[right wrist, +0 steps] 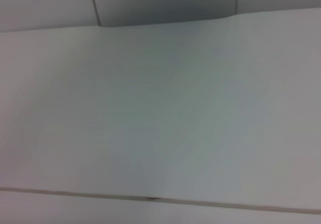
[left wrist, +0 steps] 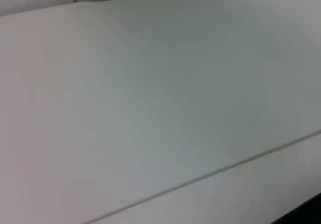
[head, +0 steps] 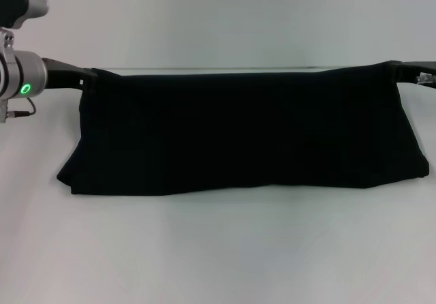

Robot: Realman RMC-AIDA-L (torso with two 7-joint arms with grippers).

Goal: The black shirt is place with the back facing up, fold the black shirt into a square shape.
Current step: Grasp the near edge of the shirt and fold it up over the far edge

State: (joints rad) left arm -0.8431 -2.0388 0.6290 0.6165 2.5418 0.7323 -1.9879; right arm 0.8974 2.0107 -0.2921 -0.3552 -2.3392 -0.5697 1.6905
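Left gripper [head: 87, 76] and right gripper [head: 400, 71] pinch the shirt's [head: 245, 133] far corners (long axis spanning between them), equally near.

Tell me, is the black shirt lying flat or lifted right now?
Partly lifted. The black shirt hangs as a taut band between the left pincer and right pincer, its lower edge resting on the white table.
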